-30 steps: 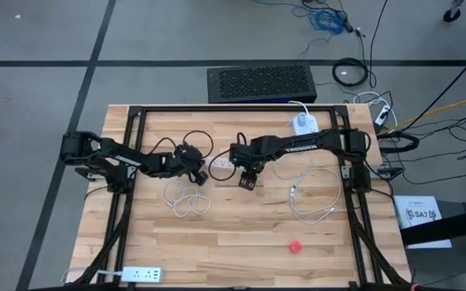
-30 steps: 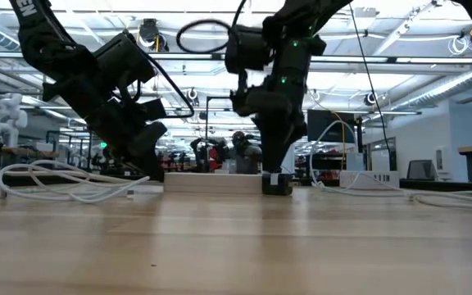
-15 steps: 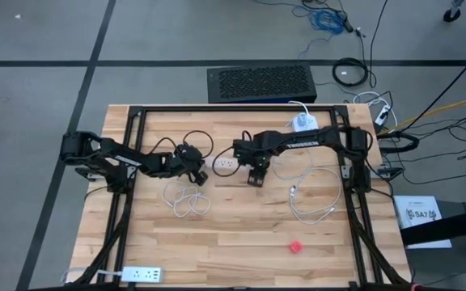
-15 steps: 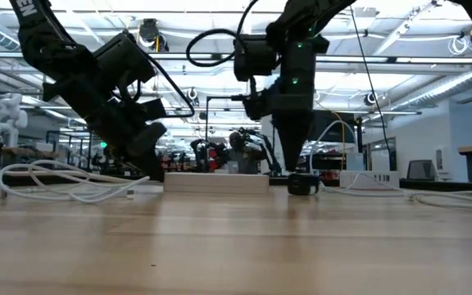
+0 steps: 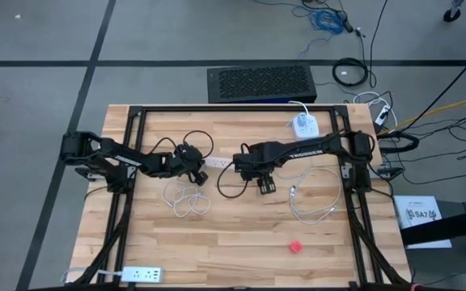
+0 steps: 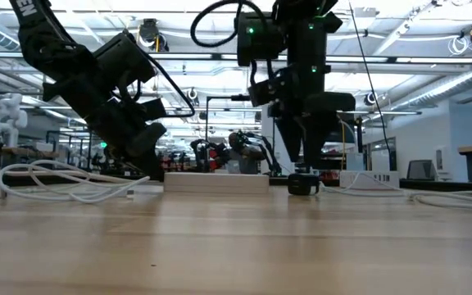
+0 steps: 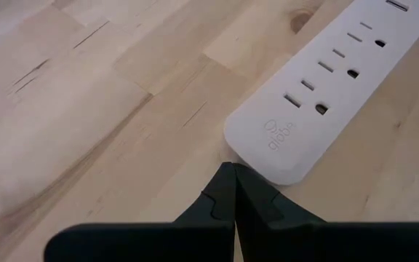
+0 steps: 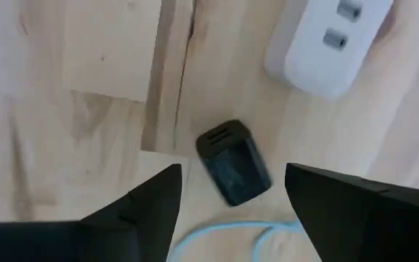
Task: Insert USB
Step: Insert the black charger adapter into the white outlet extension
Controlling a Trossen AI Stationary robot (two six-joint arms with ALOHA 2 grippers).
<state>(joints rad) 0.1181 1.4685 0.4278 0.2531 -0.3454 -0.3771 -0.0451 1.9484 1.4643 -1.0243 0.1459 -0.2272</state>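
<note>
A white power strip [image 5: 219, 162] lies flat on the wooden table, sockets up. My left gripper [image 7: 233, 169] is shut, with its tips at the strip's left end. A small black USB plug [image 8: 233, 171] lies flat on the table just right of the strip's other end [image 8: 326, 44]. My right gripper [image 6: 304, 160] hangs open above the plug, pointing down. One finger stands on each side of the plug and neither touches it. A pale cable [image 8: 224, 240] curves beside the plug. My left gripper sets its shut fingertips against the rounded corner of the power strip's left end [image 7: 257, 164]. The fingers slant down at it from the table's left side. The strip lies flat on the table.
A coiled white cable [image 5: 186, 200] lies near the left gripper, and another white cable [image 5: 314, 198] lies to the right. A white adapter [image 5: 302, 124] sits at the far edge. A small red piece [image 5: 296, 245] and a second power strip [image 5: 140, 275] lie near the front.
My right gripper slid the black plug along the table toward the right edge, away from the strip. It then let go, opened wider, rose a little and rolled about its own axis. The plug now lies free on the table below it.
</note>
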